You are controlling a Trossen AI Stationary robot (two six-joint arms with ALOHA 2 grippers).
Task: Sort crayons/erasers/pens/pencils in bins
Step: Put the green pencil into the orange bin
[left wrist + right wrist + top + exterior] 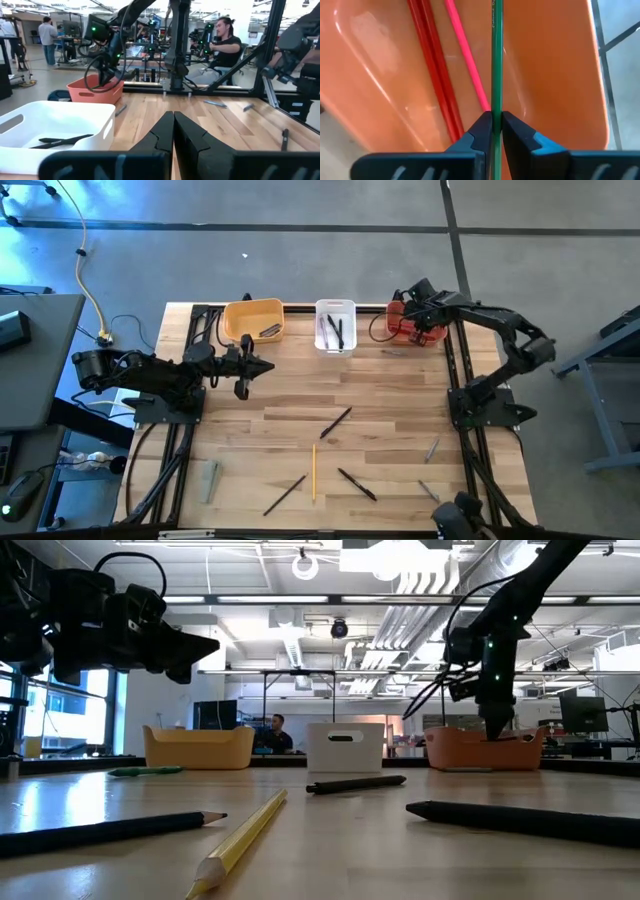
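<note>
The right gripper (493,131) hangs directly over the red-orange bin (408,322), its jaws pinched tight on a thin green pencil (496,60) that runs straight out between them and down into the bin. Inside that bin, alongside the green stick, lie two red pencils (432,65) and a pink one (466,55) on the bin floor.

The left gripper (173,131) hovers above the counter (400,410) just in front of the yellow-orange bin (253,320), well apart from the red-orange bin; its jaws are pressed together with nothing between them.

The white bin (335,326) sits between the other two bins and holds a few black pens (337,331). Out on the open counter, well in front of the white bin, lie a yellow pencil (313,471) and two black pens, one nearest the white bin (336,422) and one right of the yellow pencil, and a black pencil left of it.
</note>
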